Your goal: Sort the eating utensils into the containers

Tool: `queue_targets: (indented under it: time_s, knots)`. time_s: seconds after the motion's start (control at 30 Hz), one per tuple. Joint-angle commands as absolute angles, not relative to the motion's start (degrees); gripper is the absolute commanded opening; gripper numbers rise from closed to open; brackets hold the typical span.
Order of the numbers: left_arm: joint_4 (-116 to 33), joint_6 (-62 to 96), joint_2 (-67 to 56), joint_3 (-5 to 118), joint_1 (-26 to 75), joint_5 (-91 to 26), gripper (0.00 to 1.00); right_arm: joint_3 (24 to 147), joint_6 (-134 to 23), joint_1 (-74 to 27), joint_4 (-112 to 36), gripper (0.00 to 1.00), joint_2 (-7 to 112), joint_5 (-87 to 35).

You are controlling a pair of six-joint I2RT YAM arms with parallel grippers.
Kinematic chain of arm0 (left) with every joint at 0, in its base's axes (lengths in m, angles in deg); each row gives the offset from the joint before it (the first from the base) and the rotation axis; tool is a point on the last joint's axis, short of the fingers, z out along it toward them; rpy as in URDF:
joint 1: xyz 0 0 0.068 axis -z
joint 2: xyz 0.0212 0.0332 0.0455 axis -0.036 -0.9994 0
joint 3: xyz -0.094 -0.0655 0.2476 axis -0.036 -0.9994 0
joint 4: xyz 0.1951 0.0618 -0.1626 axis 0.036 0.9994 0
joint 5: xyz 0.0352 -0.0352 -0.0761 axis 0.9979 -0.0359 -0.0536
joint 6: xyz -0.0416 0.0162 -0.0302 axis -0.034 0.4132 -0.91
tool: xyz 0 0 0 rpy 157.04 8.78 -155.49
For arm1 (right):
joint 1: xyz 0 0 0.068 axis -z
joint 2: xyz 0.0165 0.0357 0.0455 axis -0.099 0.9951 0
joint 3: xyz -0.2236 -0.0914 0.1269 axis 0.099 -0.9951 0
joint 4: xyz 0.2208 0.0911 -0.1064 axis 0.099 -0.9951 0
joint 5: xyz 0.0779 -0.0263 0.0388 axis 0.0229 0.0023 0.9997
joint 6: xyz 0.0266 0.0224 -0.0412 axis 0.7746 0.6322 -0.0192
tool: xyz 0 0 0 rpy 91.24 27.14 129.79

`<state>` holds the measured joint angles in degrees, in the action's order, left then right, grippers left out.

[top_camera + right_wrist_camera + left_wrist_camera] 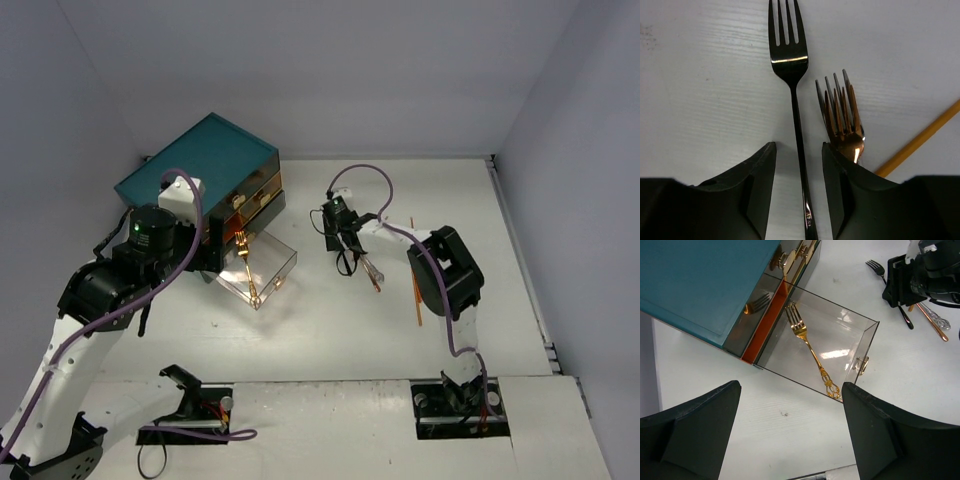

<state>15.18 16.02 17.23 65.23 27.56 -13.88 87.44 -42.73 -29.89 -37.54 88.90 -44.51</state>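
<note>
Your gold fork [807,346] lies flat in the clear drawer [866,342], which stands pulled out from the teal chest [700,285]. The fork's tines point toward the chest and its ornate handle end reaches the drawer's front wall. Your left end effector [790,388] hangs high over the table [330,330] just to the left of that drawer, released, its fingers wide apart and holding nothing. Well to the right, a black fork [791,70] lies on the table. Its handle runs between the fingers of your right end effector [798,150], which is closing, with a gap on each side. Just beside it lie a coppery fork [840,112] and an orange chopstick [920,142].
</note>
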Motion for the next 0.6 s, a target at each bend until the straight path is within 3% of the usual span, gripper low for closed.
queue_targets:
  time_s: [0.0,0.23,0.4,0.57]
  knots:
    - [14.4,14.9,18.0,65.4,28.1,-14.5,0.80,91.2,-42.9,-29.2,-37.2,0.31,91.0,-45.3]
    - [14.4,15.1,18.1,65.2,28.7,-14.4,0.80,97.1,-46.1,-29.2,-37.1,0.00,94.6,-43.7]
    - [14.3,15.0,17.5,65.8,29.0,-14.3,0.80,99.5,-46.5,-29.6,-37.2,0.00,90.1,-44.1]
    - [14.3,14.4,16.5,67.2,28.9,-12.6,0.80,97.0,-40.4,-31.3,-37.3,0.00,76.2,-46.1]
